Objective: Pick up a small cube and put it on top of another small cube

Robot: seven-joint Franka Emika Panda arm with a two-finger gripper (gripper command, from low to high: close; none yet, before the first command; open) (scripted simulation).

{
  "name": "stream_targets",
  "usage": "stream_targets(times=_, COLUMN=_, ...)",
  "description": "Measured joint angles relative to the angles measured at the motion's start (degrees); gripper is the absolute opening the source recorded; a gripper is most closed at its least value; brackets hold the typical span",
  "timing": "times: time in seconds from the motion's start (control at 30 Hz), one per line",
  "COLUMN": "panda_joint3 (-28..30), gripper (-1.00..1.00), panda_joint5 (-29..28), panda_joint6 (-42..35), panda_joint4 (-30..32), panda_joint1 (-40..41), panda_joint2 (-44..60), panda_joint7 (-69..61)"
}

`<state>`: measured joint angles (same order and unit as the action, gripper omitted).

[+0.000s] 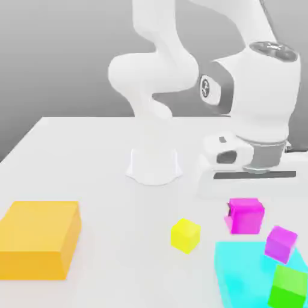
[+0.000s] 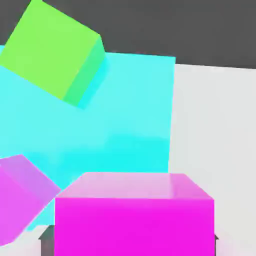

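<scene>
The small, bright pink cube with plain, flat sides [image 1: 245, 216] is held by the gripper [image 2: 135, 242], with its two dark fingers closed on the cube's two sides. It is seen by the far edge of the flat, bright blue slab [image 1: 240, 277]. How high it is held cannot be told for sure. On the slab, a small purple cube [image 1: 281, 243] is seen near the far edge, and a small green cube [image 1: 287, 287] is seen closer to the near edge. Farther out, a small yellow cube [image 1: 185, 236] is set on the white tabletop [image 1: 108, 240], between the slab and a big, flat orange block [image 1: 39, 240] near the exterior view's left.

The picking up seems to be done, and the carrying seems to be in hand. Next, the pink cube should be kept high, brought right over another small cube and let down gently. Which cube is wanted cannot be told.
</scene>
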<state>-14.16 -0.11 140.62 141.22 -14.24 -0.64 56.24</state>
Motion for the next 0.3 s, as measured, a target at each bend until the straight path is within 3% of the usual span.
stream_targets(times=0.07, panda_joint3=-1.1, gripper=-1.0, panda_joint5=0.0, panda_joint6=-1.0, panda_joint4=-2.0, panda_joint1=-3.3, panda_joint2=1.1, panda_joint7=-3.7)
stream_targets(times=0.17, panda_joint3=0.2, gripper=-1.0, panda_joint5=-2.2, panda_joint6=4.2, panda_joint4=-1.7, panda_joint1=-3.5, panda_joint2=6.1, panda_joint7=-3.3)
stream_targets(times=0.2, panda_joint3=0.5, gripper=1.0, panda_joint5=-2.9, panda_joint6=6.0, panda_joint4=-1.5, panda_joint1=-3.5, panda_joint2=7.7, panda_joint7=-2.9)
stream_targets(times=0.3, panda_joint3=0.5, gripper=1.0, panda_joint5=-2.9, panda_joint6=6.0, panda_joint4=-1.5, panda_joint1=-3.5, panda_joint2=7.7, panda_joint7=-2.9)
